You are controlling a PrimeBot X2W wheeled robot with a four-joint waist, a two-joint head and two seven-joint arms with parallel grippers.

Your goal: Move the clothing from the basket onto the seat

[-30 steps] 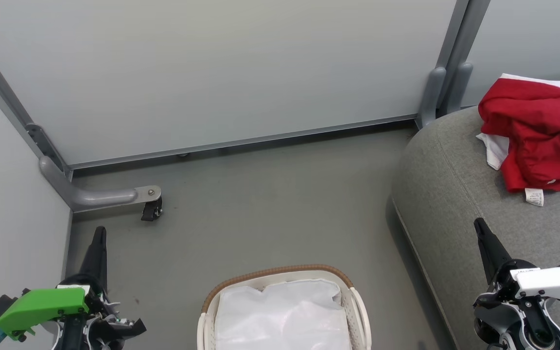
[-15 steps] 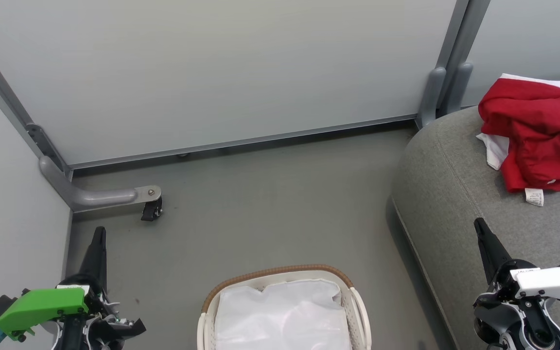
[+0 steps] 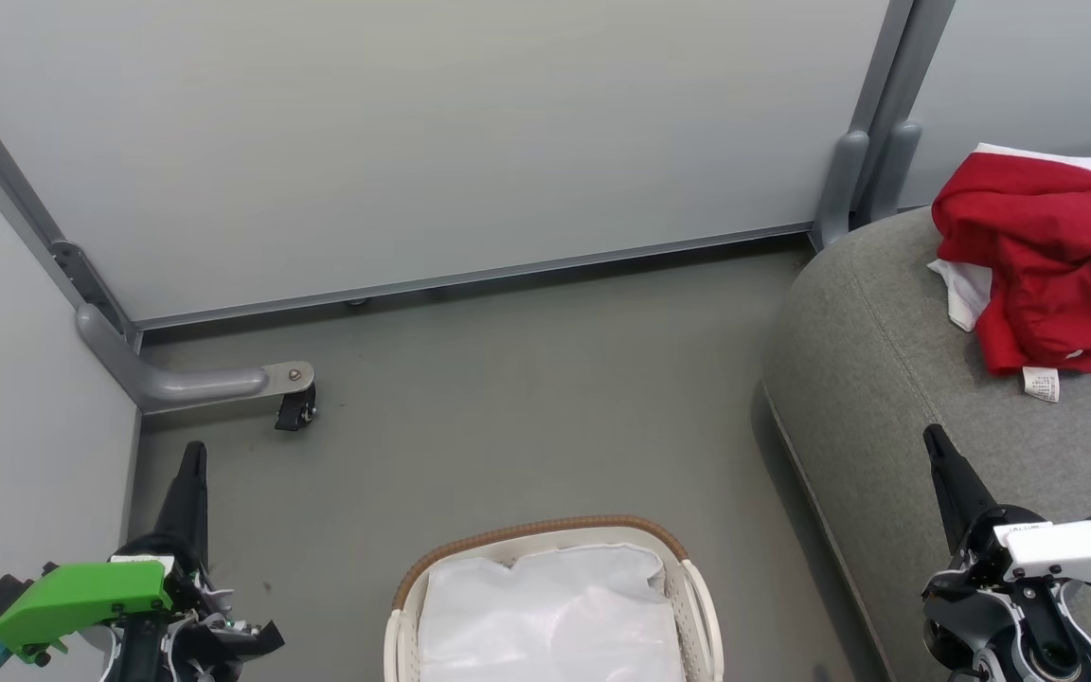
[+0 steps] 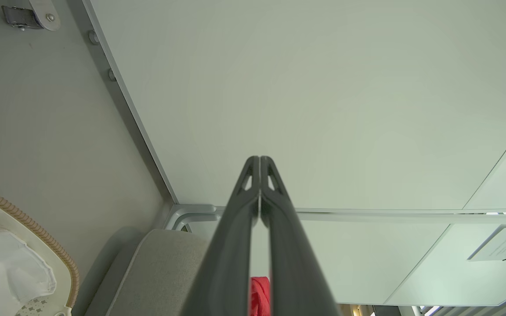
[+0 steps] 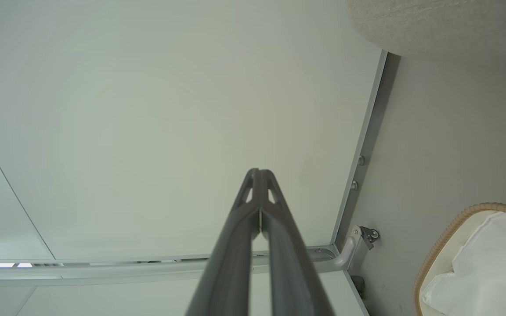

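The red clothing (image 3: 1047,256) lies crumpled on the grey seat (image 3: 886,379) at the right, white trim and a small white label showing; a sliver of the clothing (image 4: 259,296) shows between the left fingers. The white basket (image 3: 697,592) with its brown woven rim stands on the floor at bottom centre, holding just its white liner (image 3: 545,616). My left gripper (image 3: 192,453) is at the lower left, shut and empty, its tips (image 4: 259,160) together. My right gripper (image 3: 934,438) is at the lower right over the seat's front, also shut and empty, tips (image 5: 259,172) touching.
Pale partition panels (image 3: 432,142) close off the back and left. A grey panel foot with a black caster (image 3: 295,407) stands on the floor at the left, and grey posts (image 3: 863,170) rise beside the seat. Grey floor (image 3: 527,398) lies between basket and wall.
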